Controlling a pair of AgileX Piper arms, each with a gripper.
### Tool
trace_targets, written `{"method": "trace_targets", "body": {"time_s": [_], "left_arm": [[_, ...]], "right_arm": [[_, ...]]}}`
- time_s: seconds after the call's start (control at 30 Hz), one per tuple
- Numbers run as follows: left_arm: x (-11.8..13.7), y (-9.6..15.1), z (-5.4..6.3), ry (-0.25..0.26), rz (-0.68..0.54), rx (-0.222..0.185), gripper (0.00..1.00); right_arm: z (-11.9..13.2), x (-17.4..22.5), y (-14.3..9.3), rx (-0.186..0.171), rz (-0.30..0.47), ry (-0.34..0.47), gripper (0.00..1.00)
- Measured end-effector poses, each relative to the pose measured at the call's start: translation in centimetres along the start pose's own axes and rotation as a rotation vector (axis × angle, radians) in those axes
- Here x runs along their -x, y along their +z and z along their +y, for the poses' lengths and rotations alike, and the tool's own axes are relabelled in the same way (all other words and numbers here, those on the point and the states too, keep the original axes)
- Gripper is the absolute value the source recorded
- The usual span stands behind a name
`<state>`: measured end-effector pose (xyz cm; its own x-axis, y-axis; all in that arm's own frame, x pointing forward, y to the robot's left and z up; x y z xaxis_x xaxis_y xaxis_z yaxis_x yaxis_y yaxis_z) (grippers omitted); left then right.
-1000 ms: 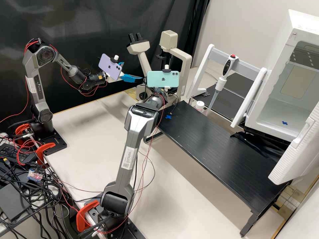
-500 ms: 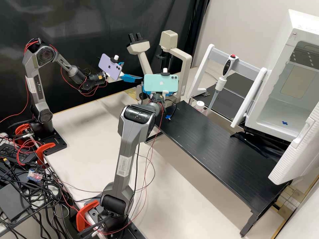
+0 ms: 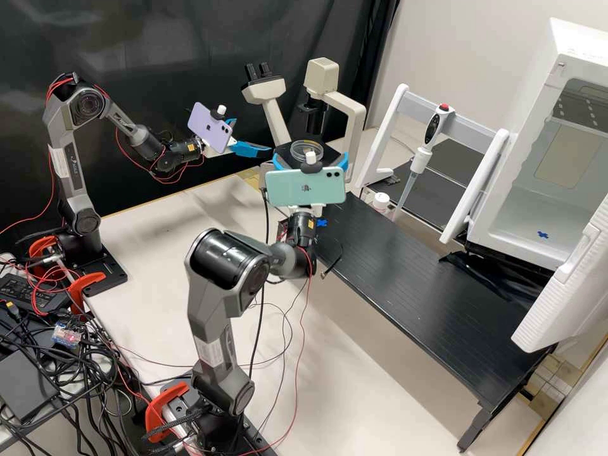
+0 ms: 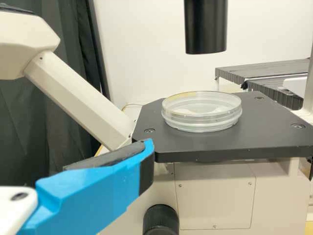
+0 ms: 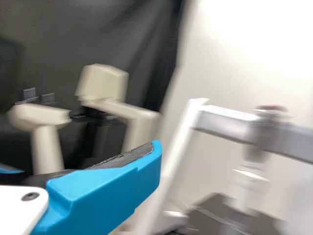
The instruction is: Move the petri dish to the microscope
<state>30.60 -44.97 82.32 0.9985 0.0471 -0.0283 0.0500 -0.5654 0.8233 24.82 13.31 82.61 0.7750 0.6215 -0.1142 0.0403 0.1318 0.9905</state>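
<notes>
While my right gripper (image 3: 310, 158) stands wide open at the upper middle of the high view, half hidden behind the mint phone (image 3: 305, 187), its two blue fingers (image 3: 342, 161) frame the petri dish (image 4: 201, 120) from that angle. Farther off, left of upper middle, my left gripper (image 3: 253, 135) has its fingers parted too, beside the purple phone (image 3: 210, 128). One of them slants near the stage (image 4: 230, 147) in the left wrist view; whether it touches, I can't tell.

The dish lies flat on that black stage, well inside the edge, under the black cylinder (image 4: 206, 24) of the microscope (image 3: 356, 123). It is round, shallow and clear, with a yellowish tinge along part of the rim.

My right arm (image 3: 215, 285) rises from the lower middle, folds at a high elbow, then runs right and up. Beyond it, my left arm (image 3: 69, 164) stands upright at the left, its forearm sloping down towards the microscope.
</notes>
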Motion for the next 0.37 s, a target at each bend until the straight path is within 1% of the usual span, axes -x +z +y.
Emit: {"method": "trace_targets", "body": {"time_s": [0.07, 0.1, 0.13, 0.2, 0.23, 0.27, 0.37], "left_arm": [[0.0, 0.0, 0.0, 0.000, 0.000, 0.000, 1.00], [0.0, 0.0, 0.0, 0.000, 0.000, 0.000, 1.00], [0.0, 0.0, 0.0, 0.000, 0.000, 0.000, 1.00], [0.0, 0.0, 0.0, 0.000, 0.000, 0.000, 1.00], [0.0, 0.0, 0.0, 0.000, 0.000, 0.000, 1.00], [0.0, 0.0, 0.0, 0.000, 0.000, 0.000, 1.00], [0.0, 0.0, 0.0, 0.000, 0.000, 0.000, 1.00]], "right_arm": [[1.3, 2.2, 1.3, 0.013, -0.110, 0.094, 1.00], [1.6, 2.7, 1.6, 0.010, -0.143, 0.119, 1.00], [1.9, 3.7, 2.3, 0.003, -0.208, 0.162, 1.00], [2.6, 4.9, 3.3, -0.005, -0.291, 0.225, 1.00], [2.9, 5.5, 3.9, -0.022, -0.330, 0.253, 1.00], [3.0, 5.9, 4.2, -0.029, -0.349, 0.267, 1.00], [4.0, 7.3, 5.5, -0.091, -0.417, 0.335, 1.00]]}}
